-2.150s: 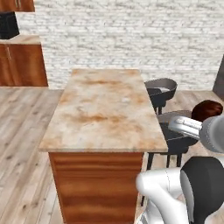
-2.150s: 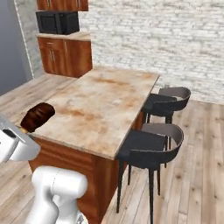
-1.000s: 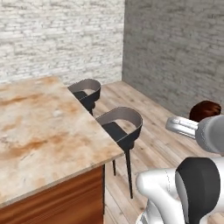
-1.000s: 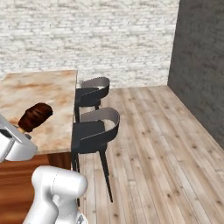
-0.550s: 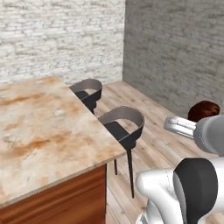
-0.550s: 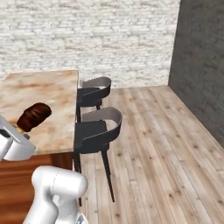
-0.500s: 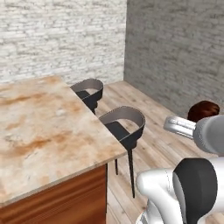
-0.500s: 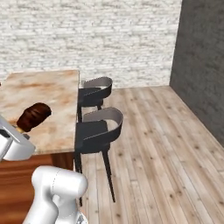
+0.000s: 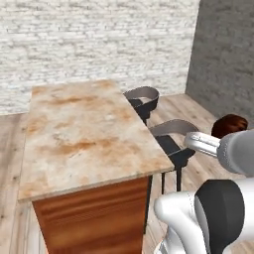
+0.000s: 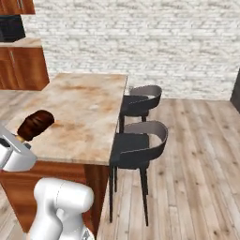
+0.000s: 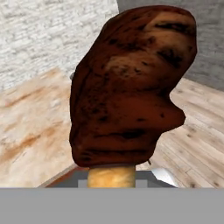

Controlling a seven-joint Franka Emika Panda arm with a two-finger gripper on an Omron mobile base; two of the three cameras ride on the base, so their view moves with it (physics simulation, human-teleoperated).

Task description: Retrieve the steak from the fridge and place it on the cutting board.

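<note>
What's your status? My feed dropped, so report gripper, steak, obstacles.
Gripper shut on steak, carried in the air beside the island counter. Two stools along the counter's side. Cutting board not sighted.

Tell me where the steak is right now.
The steak is held in the gripper in mid-air, at the near left edge of the island counter in the right base view.

Steak [image 11: 131,87] matt, rough; island top [image 9: 84,134] smooth marble.
</note>
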